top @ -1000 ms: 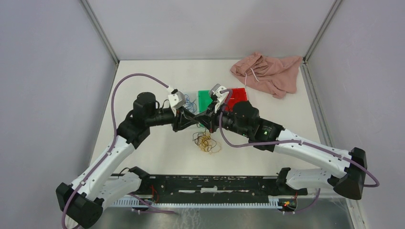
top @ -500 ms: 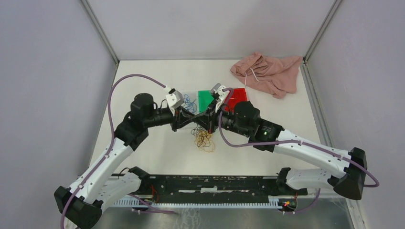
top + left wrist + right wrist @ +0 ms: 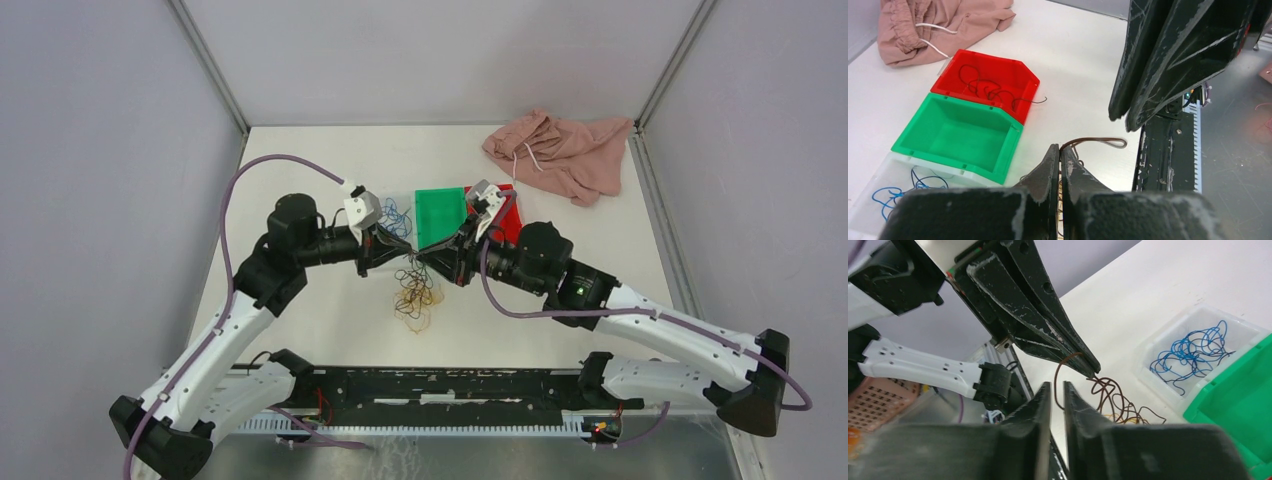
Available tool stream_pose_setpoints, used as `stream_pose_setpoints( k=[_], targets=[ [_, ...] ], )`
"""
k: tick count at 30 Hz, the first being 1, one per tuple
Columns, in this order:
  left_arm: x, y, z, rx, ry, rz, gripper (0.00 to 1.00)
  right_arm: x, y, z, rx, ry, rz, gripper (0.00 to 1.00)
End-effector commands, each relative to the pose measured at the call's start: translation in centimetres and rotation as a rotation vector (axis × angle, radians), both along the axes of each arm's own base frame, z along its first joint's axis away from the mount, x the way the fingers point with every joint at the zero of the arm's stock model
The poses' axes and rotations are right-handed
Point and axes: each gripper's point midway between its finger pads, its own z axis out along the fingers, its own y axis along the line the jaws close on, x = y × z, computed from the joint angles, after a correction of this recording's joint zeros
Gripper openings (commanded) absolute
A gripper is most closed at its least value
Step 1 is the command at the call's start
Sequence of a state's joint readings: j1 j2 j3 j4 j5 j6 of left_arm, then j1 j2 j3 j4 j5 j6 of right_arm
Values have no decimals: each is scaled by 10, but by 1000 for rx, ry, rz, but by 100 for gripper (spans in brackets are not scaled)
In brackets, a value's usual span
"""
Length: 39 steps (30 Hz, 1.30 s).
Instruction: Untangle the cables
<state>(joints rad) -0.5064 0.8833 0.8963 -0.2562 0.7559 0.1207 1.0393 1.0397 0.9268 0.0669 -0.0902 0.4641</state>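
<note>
The cable clump (image 3: 412, 296), dark red and yellow-orange wires, hangs in the air in front of the bins. My left gripper (image 3: 405, 249) hangs just above it and is shut on a dark red cable (image 3: 1096, 142), whose loop sticks out past the tips (image 3: 1060, 148). My right gripper (image 3: 427, 258) faces it tip to tip, its jaws a narrow gap apart. In the right wrist view the dark red loop (image 3: 1062, 371) runs down in line with that gap (image 3: 1053, 386); I cannot tell if it is held. Yellow wires (image 3: 1126, 417) show underneath.
A clear bin (image 3: 384, 203) holds blue cable (image 3: 1193, 351). Beside it stand a green bin (image 3: 440, 214) and a red bin (image 3: 1020, 75) with a dark cable inside. A pink cloth (image 3: 560, 150) lies at the back right. A black rail (image 3: 450, 385) runs along the near edge.
My right arm has drawn back to the right, uncovering more of the green bin. The left gripper rose slightly. The clump moved a little left and nearer.
</note>
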Motion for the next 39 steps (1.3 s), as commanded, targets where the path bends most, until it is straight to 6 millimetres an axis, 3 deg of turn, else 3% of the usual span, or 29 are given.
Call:
stream_pose_setpoints(
  k=[1,4,5,9,12,19,30,35,39],
  targets=[
    [-8,-1,24,-10,-109,-63,3,0,-15,45,107,-45,-9,27],
    [-9,0,26,0,-129,-76,3,7,-26,55,114,-64,-41,51],
    [-11,0,27,2,-132,-80,3,11,-30,55,113,-65,-57,54],
    [-17,-1,32,-8,-141,-116,3,29,-35,44,82,-36,-100,55],
    [-20,-2,36,-18,-141,-137,3,37,-28,31,76,7,-76,58],
    [-20,-2,38,-20,-145,-138,3,38,5,16,63,41,50,68],
    [-16,-4,46,-21,-167,-138,3,39,30,-14,56,109,115,70],
    [-16,-7,58,-39,-168,-150,3,44,43,-25,57,133,106,70],
    [-19,-11,80,-79,-173,-175,3,52,51,-52,25,171,73,69]
  ],
)
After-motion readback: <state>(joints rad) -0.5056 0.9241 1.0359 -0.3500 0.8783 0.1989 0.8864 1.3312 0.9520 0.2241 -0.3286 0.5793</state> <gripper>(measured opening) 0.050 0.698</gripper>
